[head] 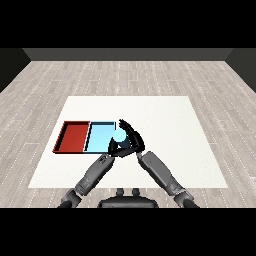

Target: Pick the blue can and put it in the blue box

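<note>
Where the white surface (165, 145) carries the two trays side by side, the red tray (72, 137) lies to the left and the light blue tray (98, 137) touches it on the right; the bare floors of both that show hold nothing I can make out. At the blue tray's right edge, the blue can (120, 137) appears as a pale blue, rounded shape, right at that rim and partly over it; whether it rests inside the tray or is held above it cannot be told. The right hand (133, 139) has its fingers (125, 125) curled round the can from the right and from above, grasping it. The left hand (113, 148) sits just below the can, close against the right hand; whether its fingers are released or clenched cannot be told, since the two dark hands overlap there. Both grey forearms converge toward that spot.
</note>
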{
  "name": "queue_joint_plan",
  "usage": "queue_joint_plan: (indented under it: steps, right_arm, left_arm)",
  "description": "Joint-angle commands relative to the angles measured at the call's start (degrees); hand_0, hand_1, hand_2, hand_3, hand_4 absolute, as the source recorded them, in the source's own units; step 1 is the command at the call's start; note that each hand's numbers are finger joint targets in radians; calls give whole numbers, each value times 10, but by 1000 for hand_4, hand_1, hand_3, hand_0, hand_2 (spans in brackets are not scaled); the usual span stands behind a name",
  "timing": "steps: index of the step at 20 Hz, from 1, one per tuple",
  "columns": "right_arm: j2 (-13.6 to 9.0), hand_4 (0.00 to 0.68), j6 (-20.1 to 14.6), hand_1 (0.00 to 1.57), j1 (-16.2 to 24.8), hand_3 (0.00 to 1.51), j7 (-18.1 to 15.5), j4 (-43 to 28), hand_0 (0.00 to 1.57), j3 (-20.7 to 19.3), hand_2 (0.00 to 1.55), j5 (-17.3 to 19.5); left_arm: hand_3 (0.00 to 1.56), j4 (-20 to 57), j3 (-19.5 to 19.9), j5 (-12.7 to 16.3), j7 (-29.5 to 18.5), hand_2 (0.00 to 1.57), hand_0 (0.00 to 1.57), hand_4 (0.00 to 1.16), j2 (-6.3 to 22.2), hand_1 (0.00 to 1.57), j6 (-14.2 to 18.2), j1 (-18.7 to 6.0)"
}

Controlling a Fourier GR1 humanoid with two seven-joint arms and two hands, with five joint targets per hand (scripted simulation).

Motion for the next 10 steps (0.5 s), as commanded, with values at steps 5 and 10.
queue_joint_plan:
  steps: [5,10]
  right_arm:
    - [-19,0,51,0,21,0,38,-49,0,-63,0,12]
    - [-60,0,66,0,96,0,42,-153,0,-101,0,-10]
  left_arm:
    - [1503,16,46,-48,-12,1571,1571,1133,2,1571,-20,0]
    - [1502,12,24,-51,-4,1571,1571,1126,-4,1571,18,2]
